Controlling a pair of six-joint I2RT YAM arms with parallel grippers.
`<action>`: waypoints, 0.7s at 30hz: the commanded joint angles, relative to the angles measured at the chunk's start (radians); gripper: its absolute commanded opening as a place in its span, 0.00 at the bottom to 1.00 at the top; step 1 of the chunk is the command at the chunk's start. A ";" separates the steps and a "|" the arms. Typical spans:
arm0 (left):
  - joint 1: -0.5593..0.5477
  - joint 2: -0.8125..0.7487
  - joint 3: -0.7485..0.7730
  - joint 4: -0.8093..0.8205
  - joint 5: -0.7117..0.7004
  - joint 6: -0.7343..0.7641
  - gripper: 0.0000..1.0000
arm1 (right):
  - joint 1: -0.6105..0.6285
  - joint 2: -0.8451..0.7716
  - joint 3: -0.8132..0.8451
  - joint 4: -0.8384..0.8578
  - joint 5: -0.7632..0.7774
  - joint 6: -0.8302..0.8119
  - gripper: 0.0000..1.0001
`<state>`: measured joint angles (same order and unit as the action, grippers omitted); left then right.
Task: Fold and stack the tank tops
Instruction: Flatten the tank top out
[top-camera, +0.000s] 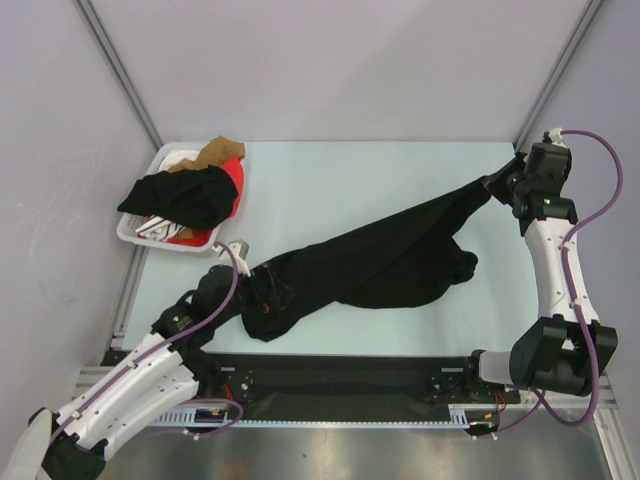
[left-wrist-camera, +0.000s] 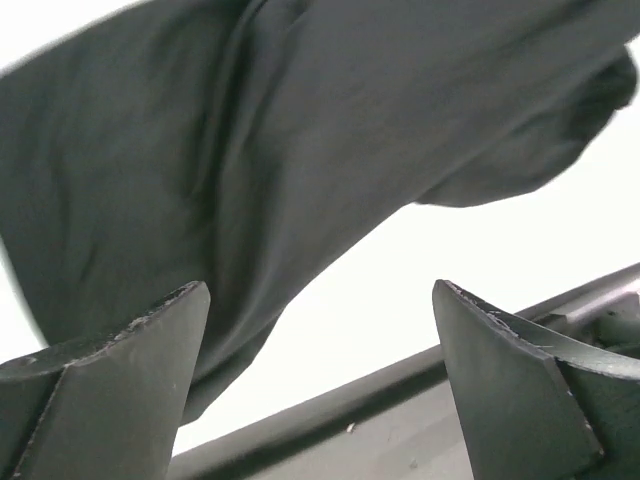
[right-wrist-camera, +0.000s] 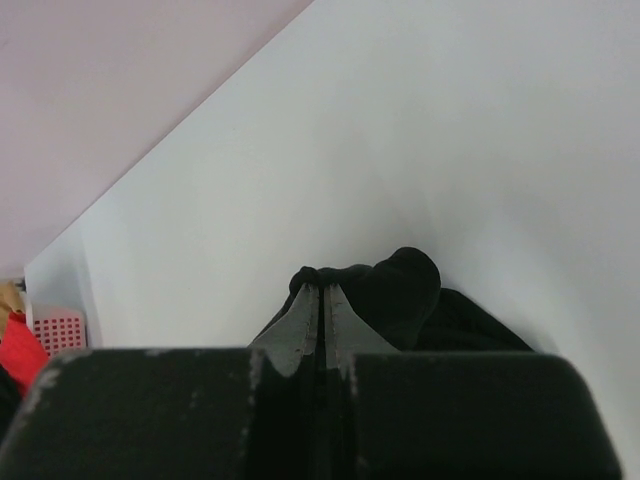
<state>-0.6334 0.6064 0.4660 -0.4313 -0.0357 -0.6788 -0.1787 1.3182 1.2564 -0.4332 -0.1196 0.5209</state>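
Basket (top-camera: 135, 232), white plastic lattice, 10 o'clock: red tank top (top-camera: 233, 180) bunched inside. Left gripper (left-wrist-camera: 320, 295) jaws spread wide at hem of black tank top (top-camera: 390, 260), which is soft, creased, mid-table, long axis 8-to-2 o'clock. Right gripper (right-wrist-camera: 322, 290) clamped on its 2 o'clock end.

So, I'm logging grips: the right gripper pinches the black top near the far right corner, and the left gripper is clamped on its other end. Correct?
Not quite. The left gripper is open, jaws spread with the black top beyond them, as the left wrist view shows. The right gripper does pinch it.
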 joint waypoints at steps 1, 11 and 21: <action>-0.044 0.052 0.022 -0.193 -0.111 -0.169 0.99 | -0.005 -0.005 -0.002 0.051 0.020 0.022 0.00; -0.045 0.064 -0.001 -0.451 -0.454 -0.506 0.98 | -0.005 -0.008 -0.023 0.068 0.017 0.028 0.00; -0.022 0.133 -0.127 -0.196 -0.280 -0.475 0.65 | -0.008 -0.004 -0.022 0.080 0.015 0.033 0.00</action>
<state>-0.6605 0.7219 0.3504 -0.7265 -0.3531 -1.1423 -0.1787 1.3182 1.2266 -0.4053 -0.1131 0.5491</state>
